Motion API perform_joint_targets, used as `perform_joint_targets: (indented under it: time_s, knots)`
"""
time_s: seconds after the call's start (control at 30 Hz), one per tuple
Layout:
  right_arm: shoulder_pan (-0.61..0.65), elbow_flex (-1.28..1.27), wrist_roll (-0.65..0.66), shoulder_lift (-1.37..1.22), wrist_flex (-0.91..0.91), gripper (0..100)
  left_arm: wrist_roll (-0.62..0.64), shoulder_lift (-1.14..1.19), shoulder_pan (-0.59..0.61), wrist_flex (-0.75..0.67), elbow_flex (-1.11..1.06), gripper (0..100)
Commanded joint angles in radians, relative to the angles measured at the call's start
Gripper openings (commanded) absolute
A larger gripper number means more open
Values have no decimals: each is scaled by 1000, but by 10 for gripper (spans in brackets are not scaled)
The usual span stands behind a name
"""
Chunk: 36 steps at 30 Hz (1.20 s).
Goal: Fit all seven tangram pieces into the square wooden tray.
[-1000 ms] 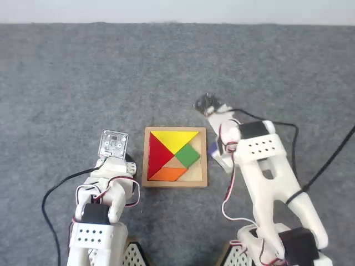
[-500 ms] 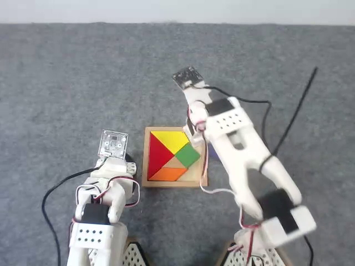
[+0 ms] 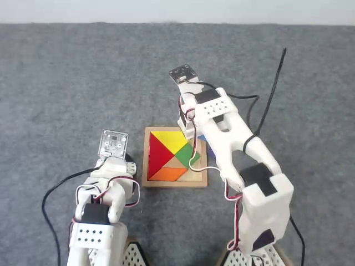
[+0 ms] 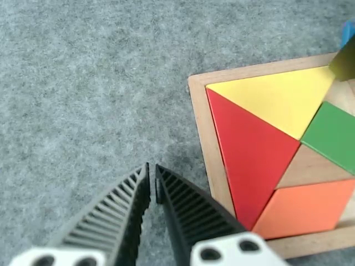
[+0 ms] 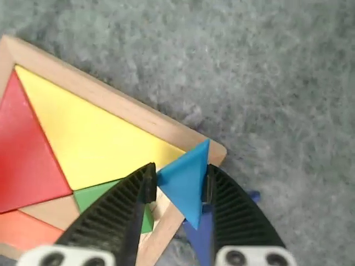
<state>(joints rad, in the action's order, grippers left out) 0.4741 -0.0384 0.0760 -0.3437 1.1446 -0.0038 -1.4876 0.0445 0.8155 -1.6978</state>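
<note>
The square wooden tray (image 3: 175,183) lies between the two arms and holds a yellow triangle (image 3: 172,139), a red triangle (image 3: 157,153), a green square (image 3: 187,157) and an orange piece (image 3: 166,174). Bare wood (image 3: 178,163) shows in its middle. My right gripper (image 5: 178,170) is shut on a blue triangle (image 5: 186,178) and hangs over the tray's far right corner (image 5: 213,149). A darker blue piece (image 5: 201,235) lies under it. My left gripper (image 4: 151,169) is shut and empty, low over the carpet just left of the tray rim (image 4: 202,127).
Grey carpet (image 3: 83,77) covers the table on all sides of the tray. The right arm (image 3: 233,138) stretches along the tray's right side, with its cable (image 3: 272,88) looping to the right. The left arm's base (image 3: 97,227) stands near the front edge.
The right arm has swung left from beside the tray's right edge to over its far right corner. The left arm has stayed still.
</note>
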Motion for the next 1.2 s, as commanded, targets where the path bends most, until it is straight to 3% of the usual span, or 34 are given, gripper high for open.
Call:
perform_joint_targets:
  time_s: [0.0, 0.57, 0.73, 0.97, 1.17]
  knots:
    - [-15, 55, -37, 15, 16, 77, 3, -14, 3, 0, 8, 14]
    - [-12, 60, -474, 16, 65, 77, 3, -14, 3, 0, 8, 14]
    - [12, 60, -483, 16, 64, 83, 3, -14, 3, 0, 8, 14]
    - [54, 60, -482, 15, 65, 193, 3, -14, 3, 0, 8, 14]
    - [50, 60, -476, 15, 65, 195, 3, -14, 3, 0, 8, 14]
